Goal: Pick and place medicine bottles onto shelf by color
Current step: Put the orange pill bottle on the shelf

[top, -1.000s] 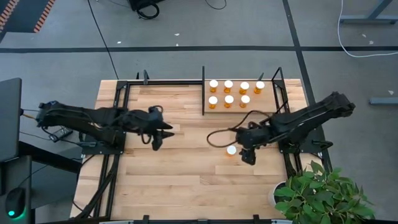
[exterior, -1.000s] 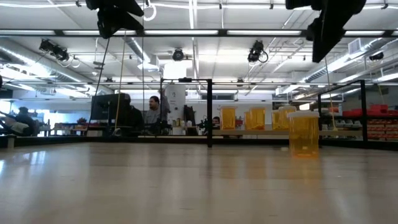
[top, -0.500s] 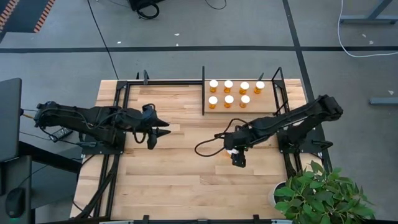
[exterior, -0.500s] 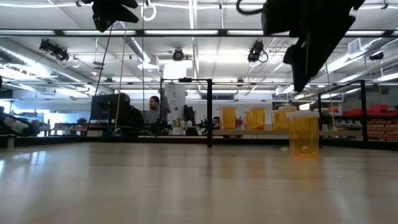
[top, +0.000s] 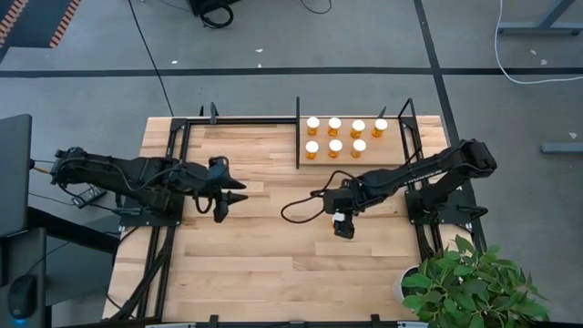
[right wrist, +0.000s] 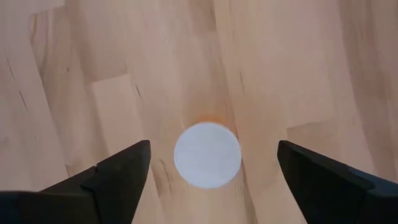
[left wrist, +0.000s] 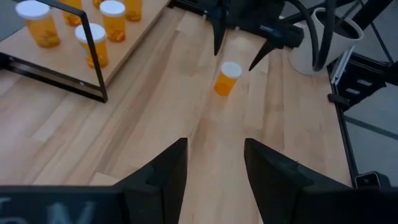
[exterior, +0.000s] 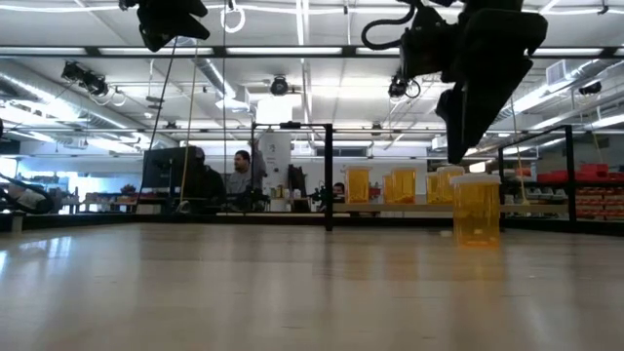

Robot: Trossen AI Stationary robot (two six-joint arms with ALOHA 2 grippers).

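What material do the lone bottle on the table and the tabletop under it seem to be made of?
The medicine bottle: probably translucent orange plastic, since light shows through it, with an opaque matte white cap. The tabletop: pale wood planks with visible grain and seams, smooth finish.

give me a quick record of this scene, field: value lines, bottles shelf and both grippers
loose bottle: upright on the tabletop, white cap up, apart from the shelf
shelf: at the table's far edge, right of centre
shelf bottles: seven, in two rows
right gripper: open, directly above the loose bottle, fingers either side, not touching
left gripper: hangs above the table's left half, holds nothing, fingers apart
background: people at desks beyond the table
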